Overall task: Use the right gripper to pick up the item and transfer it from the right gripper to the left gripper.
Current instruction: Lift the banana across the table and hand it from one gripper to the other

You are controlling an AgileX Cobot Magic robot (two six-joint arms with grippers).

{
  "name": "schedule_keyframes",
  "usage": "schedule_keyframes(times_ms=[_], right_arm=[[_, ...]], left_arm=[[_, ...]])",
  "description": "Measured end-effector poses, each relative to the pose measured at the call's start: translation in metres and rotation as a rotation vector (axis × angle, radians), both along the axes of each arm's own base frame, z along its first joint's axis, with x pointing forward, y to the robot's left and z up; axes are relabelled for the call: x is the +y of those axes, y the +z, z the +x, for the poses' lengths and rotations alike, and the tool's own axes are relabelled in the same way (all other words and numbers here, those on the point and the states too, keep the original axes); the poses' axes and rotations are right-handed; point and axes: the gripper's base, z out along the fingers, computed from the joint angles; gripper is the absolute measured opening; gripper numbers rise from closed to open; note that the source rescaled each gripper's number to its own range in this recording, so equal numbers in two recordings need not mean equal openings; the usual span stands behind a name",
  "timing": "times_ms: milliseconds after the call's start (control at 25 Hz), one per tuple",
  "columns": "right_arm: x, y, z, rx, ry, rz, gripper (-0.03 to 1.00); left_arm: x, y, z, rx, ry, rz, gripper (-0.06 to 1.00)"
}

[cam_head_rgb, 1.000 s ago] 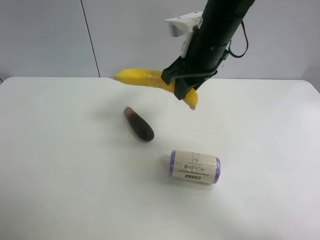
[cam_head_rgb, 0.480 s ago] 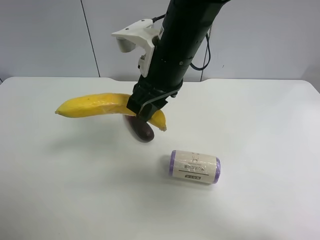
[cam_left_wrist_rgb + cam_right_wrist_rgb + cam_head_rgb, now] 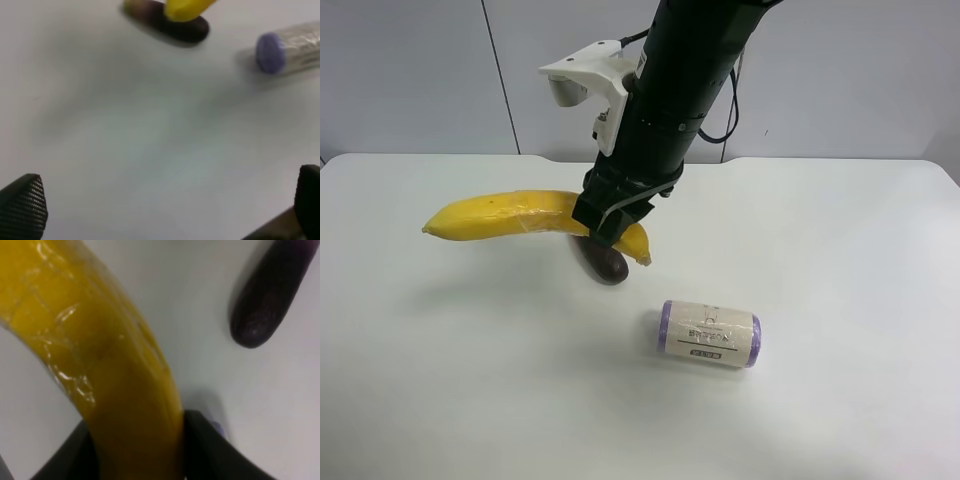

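On the table [image 3: 840, 300], eggplant [image 3: 610, 268] lies near roll [image 3: 708, 334]; banana [image 3: 500, 213] hangs above.

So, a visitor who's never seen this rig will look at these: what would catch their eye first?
The bright yellow banana, held in the air by the right gripper, stands out against the white table. Beneath the gripper lies a dark eggplant, and a purple-ended roll lies apart, nearer the camera.

Pincer [image 3: 610, 224] grips banana [image 3: 498, 214]; eggplant [image 3: 606, 268] — seemingly — beneath.
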Motion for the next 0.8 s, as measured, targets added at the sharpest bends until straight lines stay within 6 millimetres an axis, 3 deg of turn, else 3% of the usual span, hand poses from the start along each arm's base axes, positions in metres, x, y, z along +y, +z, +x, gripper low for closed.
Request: schedule_keyframes(times_ms=[280,800], right_arm=[[0.000,0.000,0.000,-0.003,0.007,0.000,0.00],[0.000,0.000,-0.002,0.019,0.010,0.004,0.00]], left_arm=[[-0.011,0.011,0.038,0.096,-0.172,0.132,1.00],[-0.052,0.014,0.104,0.064,-0.325,0.321,1.00]])
